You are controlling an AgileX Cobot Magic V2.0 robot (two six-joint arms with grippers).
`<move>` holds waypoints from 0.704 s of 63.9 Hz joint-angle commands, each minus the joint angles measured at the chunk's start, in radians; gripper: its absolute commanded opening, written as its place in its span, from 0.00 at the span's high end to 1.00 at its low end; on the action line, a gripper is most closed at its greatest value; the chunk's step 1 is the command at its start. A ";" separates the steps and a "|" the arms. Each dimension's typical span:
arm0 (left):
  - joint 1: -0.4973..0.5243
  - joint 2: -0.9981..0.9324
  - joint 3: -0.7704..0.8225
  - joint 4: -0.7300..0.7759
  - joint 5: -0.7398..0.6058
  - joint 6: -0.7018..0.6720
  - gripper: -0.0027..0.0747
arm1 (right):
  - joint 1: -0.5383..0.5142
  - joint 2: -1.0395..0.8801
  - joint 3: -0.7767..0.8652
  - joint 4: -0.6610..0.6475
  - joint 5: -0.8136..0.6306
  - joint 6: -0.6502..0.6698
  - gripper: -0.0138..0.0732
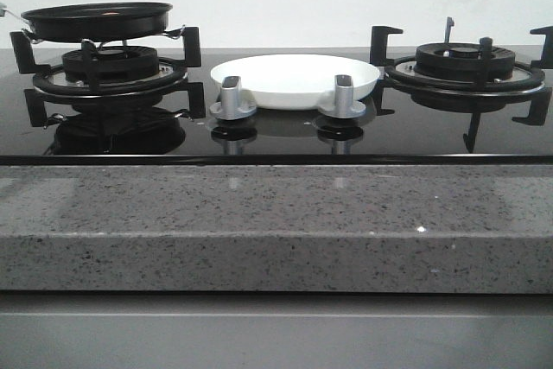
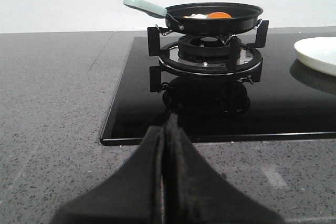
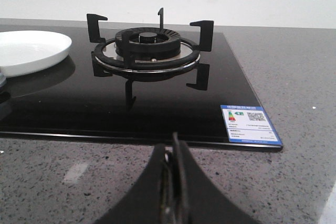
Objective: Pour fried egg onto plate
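A black frying pan (image 1: 97, 20) with a pale green handle (image 2: 144, 6) rests on the left burner (image 2: 210, 56). Inside it lies the fried egg (image 2: 210, 16), an off-white patch with an orange yolk. The white plate (image 1: 294, 78) sits on the glass hob between the two burners; its edge also shows in both wrist views (image 2: 317, 53) (image 3: 31, 51). My left gripper (image 2: 167, 129) is shut and empty, low over the grey counter in front of the left burner. Shut and empty too, my right gripper (image 3: 172, 148) hangs over the counter before the right burner (image 3: 148, 51). Neither gripper shows in the front view.
Two silver control knobs (image 1: 232, 97) (image 1: 344, 97) stand in front of the plate. The black glass hob (image 2: 294, 108) is set into a speckled grey stone counter (image 1: 259, 213). A label sticker (image 3: 249, 124) lies at the hob's front right corner. A white wall runs behind.
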 commanded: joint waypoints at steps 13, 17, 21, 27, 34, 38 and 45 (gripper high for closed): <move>-0.007 -0.017 0.005 -0.004 -0.090 -0.007 0.99 | -0.006 -0.020 -0.003 0.002 -0.077 -0.005 0.91; -0.007 -0.017 0.005 -0.004 -0.096 -0.007 0.99 | -0.006 -0.020 -0.003 0.002 -0.078 -0.005 0.91; -0.007 -0.017 0.005 -0.004 -0.103 -0.007 0.99 | -0.006 -0.020 -0.003 0.002 -0.079 -0.005 0.91; -0.007 -0.017 0.005 -0.004 -0.136 -0.007 0.99 | -0.006 -0.020 -0.003 0.002 -0.082 -0.005 0.91; -0.007 -0.017 -0.029 -0.091 -0.153 -0.013 0.99 | -0.006 -0.020 -0.025 0.002 -0.062 -0.005 0.91; -0.007 -0.009 -0.082 -0.099 -0.121 -0.013 0.99 | -0.006 -0.019 -0.063 0.002 -0.020 -0.005 0.91; -0.005 0.047 -0.190 -0.084 -0.072 -0.013 0.99 | -0.006 -0.004 -0.155 -0.005 0.062 -0.005 0.91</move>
